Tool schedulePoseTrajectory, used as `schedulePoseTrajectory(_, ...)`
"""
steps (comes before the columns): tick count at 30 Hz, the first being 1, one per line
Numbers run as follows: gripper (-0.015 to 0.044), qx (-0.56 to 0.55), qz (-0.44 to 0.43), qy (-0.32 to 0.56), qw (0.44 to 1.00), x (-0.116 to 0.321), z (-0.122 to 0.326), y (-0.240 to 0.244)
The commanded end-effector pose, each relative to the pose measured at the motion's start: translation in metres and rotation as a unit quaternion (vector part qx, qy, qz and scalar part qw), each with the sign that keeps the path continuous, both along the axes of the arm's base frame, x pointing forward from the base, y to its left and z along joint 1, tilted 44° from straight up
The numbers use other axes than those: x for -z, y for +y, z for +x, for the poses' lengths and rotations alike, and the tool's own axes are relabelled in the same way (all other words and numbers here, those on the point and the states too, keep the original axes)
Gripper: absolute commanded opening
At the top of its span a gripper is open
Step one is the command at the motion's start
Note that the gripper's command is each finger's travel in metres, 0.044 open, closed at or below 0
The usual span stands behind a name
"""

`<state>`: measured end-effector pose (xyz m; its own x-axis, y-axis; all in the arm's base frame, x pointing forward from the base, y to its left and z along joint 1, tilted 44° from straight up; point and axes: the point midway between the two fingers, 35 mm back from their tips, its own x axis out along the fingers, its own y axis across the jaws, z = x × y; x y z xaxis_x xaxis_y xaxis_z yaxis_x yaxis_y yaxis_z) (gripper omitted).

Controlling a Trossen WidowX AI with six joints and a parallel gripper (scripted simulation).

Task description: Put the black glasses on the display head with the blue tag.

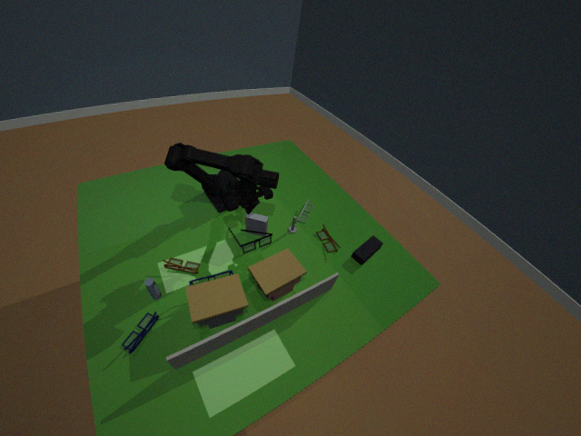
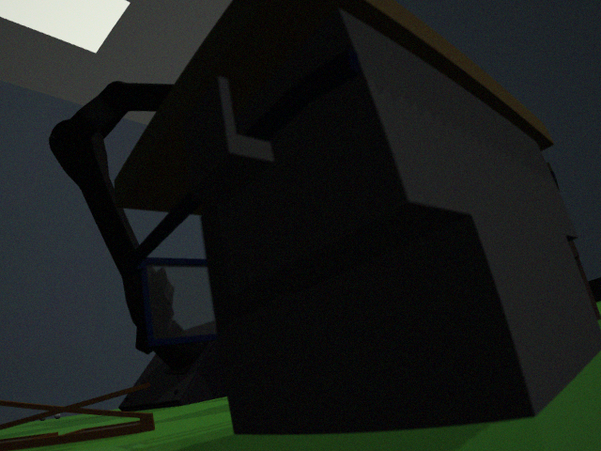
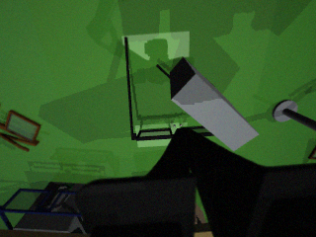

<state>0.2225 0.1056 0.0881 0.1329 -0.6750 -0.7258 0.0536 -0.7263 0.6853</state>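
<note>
So the black arm (image 1: 201, 157) (image 2: 104, 213) is kinda folded up with its elbow bent, and the gripper (image 1: 260, 201) (image 3: 182, 133) is pointing downward, fingers shut, pinching nothing.

The matte black robot arm (image 1: 211, 159) (image 2: 104, 209) has long, straight, bar-like links, bulky rounded joints and, above the green table (image 1: 375, 291) (image 2: 573, 388) (image 3: 74, 30), a dark wedge-shaped foot. Its black hand (image 1: 260, 199) (image 3: 182, 133) shows broad, blocky parts tapering into angular fingers.
</note>
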Motion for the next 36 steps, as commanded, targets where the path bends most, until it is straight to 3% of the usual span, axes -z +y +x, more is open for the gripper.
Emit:
schedulePoseTrajectory(1, 0.0000, 0.003, -0.001, 0.004, 1.000, -0.012, -0.003, -0.001)
schedulePoseTrajectory(2, 0.0000, 0.003, -0.001, 0.004, 1.000, -0.012, -0.003, -0.001)
schedulePoseTrajectory(10, 0.0200, 0.000, 0.002, -0.002, 1.000, -0.007, 0.000, 0.000)
schedulePoseTrajectory(23, 0.0200, 0.007, 0.003, -0.008, 1.000, -0.007, 0.000, 0.000)
schedulePoseTrajectory(29, 0.0200, 0.211, 0.042, -0.196, 0.957, -0.003, 0.009, -0.005)
schedulePoseTrajectory(36, 0.0200, 0.452, 0.086, -0.417, 0.784, 0.002, 0.022, -0.013)
